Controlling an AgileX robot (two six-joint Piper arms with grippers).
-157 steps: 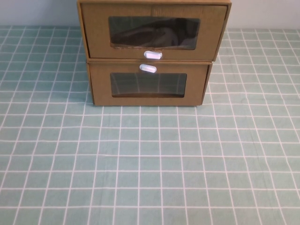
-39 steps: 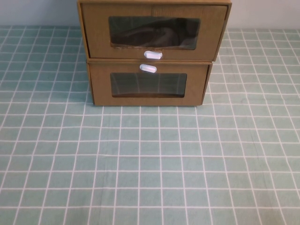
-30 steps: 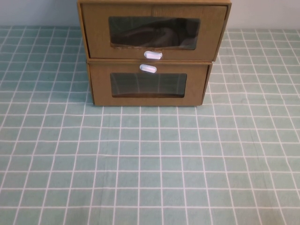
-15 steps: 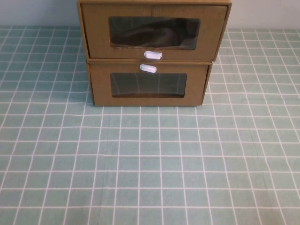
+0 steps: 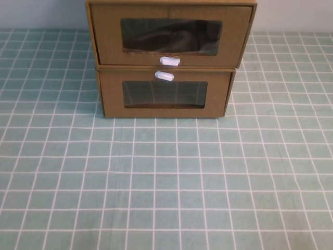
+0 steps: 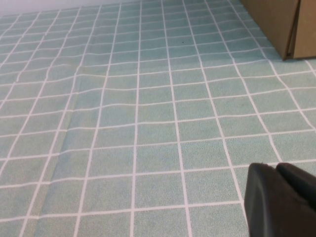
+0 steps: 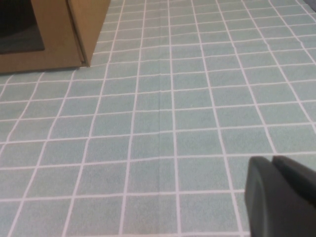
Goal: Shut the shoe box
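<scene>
Showing dark contents, stacked shoe box — left claw, right claw above tablecloth

Lighting: you get soft, even, fairly bright light over the cloth, source not evident. Shadows: a faint one at the foot of the lower box; a dark band under the shoe box. Glare: dull reflections in both windows. Focus: your high view is slightly soft overall; in both wrist views the near black gripper parts are blurred, the far grid lines sharper. Distortion: grid lines look nearly straight in the high view, wavy in the wrist views.
</scene>
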